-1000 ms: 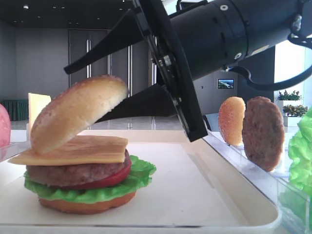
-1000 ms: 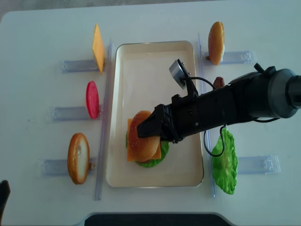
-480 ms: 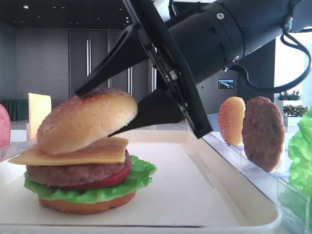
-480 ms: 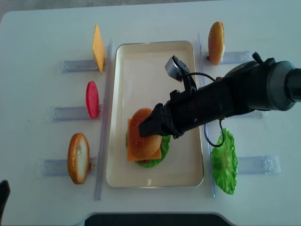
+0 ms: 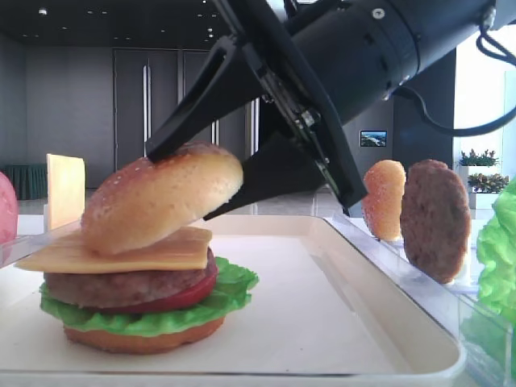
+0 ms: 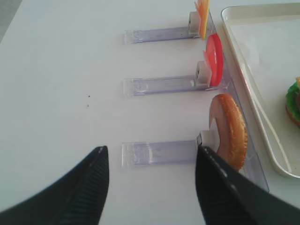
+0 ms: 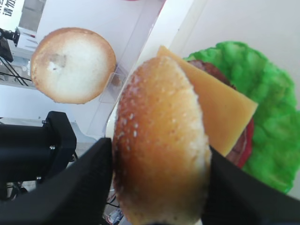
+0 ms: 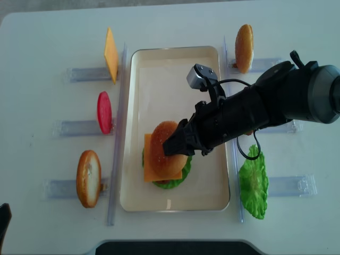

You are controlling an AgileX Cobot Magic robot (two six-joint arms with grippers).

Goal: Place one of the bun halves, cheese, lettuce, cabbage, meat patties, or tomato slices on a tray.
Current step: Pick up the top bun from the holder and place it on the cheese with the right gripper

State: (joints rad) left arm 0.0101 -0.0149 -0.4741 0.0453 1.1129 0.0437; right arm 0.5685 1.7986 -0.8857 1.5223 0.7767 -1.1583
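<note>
One risk here | right gripper (image 5: 211, 172) clamped on the bun top (image 5: 161, 197) | bun tilted, low edge on cheese (image 5: 121, 251) of the stack in the tray (image 5: 339, 306) | letting go crooked could slide it off or drag the cheese

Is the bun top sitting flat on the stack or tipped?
Tipped: the bun top rests low-left on the cheese, its right side raised between the right gripper's fingers.

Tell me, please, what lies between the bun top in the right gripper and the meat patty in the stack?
A single cheese slice separates the bun top from the meat patty, as the side exterior view shows; the bun top's lower edge rests on it.
</note>
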